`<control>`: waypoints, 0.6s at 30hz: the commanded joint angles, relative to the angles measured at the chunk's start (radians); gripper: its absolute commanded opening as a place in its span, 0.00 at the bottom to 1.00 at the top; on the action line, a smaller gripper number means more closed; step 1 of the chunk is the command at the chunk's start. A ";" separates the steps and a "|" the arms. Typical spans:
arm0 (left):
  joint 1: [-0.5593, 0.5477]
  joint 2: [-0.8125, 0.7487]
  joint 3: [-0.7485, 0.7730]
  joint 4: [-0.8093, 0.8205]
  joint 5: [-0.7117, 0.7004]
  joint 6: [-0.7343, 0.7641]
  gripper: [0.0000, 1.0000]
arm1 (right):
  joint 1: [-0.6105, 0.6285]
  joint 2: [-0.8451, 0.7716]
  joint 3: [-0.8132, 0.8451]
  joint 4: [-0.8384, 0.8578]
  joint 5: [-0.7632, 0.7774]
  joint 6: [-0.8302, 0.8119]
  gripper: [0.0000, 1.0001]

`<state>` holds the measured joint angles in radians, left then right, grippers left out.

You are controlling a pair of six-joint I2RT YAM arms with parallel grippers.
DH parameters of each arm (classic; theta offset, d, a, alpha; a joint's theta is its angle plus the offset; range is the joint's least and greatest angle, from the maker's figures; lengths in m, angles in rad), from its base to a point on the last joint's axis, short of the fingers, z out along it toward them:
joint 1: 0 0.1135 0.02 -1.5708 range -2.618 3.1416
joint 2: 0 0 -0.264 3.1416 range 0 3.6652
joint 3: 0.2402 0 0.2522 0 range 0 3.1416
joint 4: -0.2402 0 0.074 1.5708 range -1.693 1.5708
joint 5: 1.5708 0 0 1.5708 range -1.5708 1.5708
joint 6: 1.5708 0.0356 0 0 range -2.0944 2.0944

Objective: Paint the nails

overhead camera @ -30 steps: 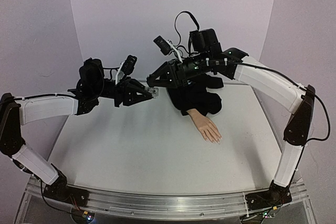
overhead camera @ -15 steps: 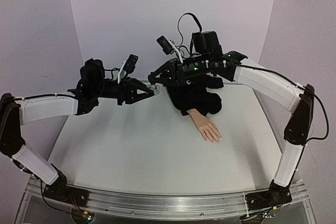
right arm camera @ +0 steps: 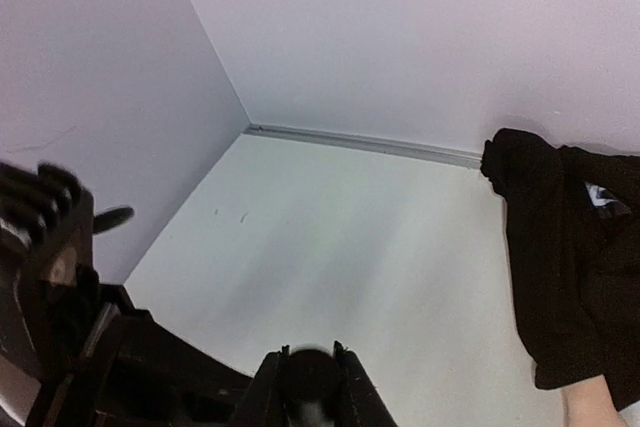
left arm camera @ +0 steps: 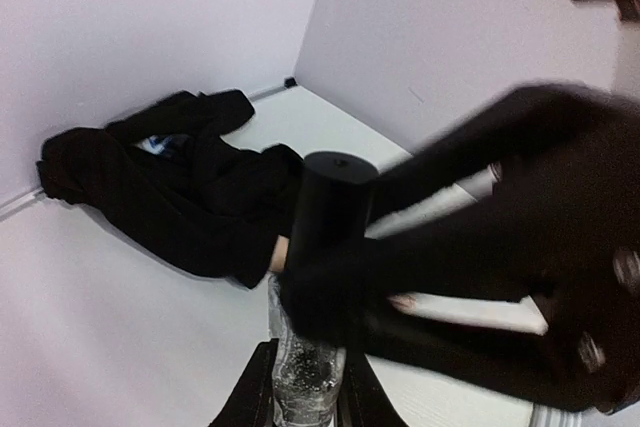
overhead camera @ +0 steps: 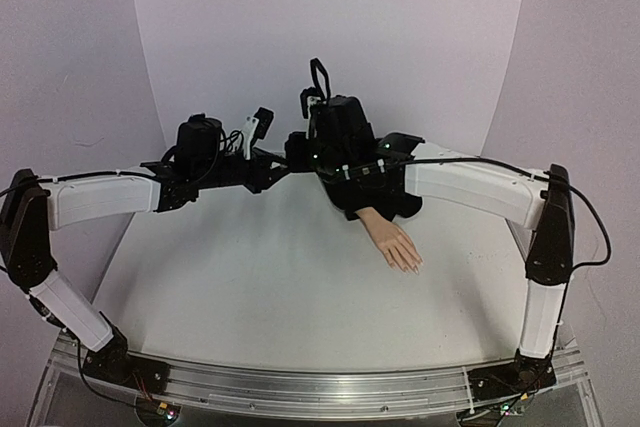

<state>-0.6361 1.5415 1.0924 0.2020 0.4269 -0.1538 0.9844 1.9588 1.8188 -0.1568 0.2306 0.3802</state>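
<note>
Where the arms meet: above the back half of the table (overhead camera: 250,277), close to the rear wall (overhead camera: 330,27); open surface toward the front.
Left gripper (left arm camera: 305,402): clenched on one clear bottle (left arm camera: 303,372).
Right gripper (right arm camera: 310,387): clamped on its dark cap (left arm camera: 330,197), blurred in the left wrist view.
Nails (overhead camera: 411,266): on one mannequin hand (overhead camera: 392,240) right of centre, too small to count.

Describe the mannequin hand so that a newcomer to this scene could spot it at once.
On the white table, find the black sleeve bunched behind the centre. The mannequin hand pokes out of it toward the near edge, the only peach, skin-coloured thing among black and white.
</note>
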 commanded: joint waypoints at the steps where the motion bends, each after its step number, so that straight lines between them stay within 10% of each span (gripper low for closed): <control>1: 0.031 -0.067 0.033 0.159 -0.139 0.020 0.00 | 0.062 -0.011 0.092 -0.242 0.043 -0.007 0.38; 7: 0.030 -0.139 -0.096 0.185 0.040 0.026 0.00 | 0.018 -0.137 0.097 -0.300 -0.131 -0.133 0.80; 18: 0.024 -0.158 -0.145 0.364 0.728 -0.111 0.00 | -0.157 -0.228 0.057 -0.283 -1.157 -0.422 0.71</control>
<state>-0.6038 1.4063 0.9443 0.3837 0.8670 -0.1628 0.8304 1.7231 1.8453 -0.4422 -0.4804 0.0788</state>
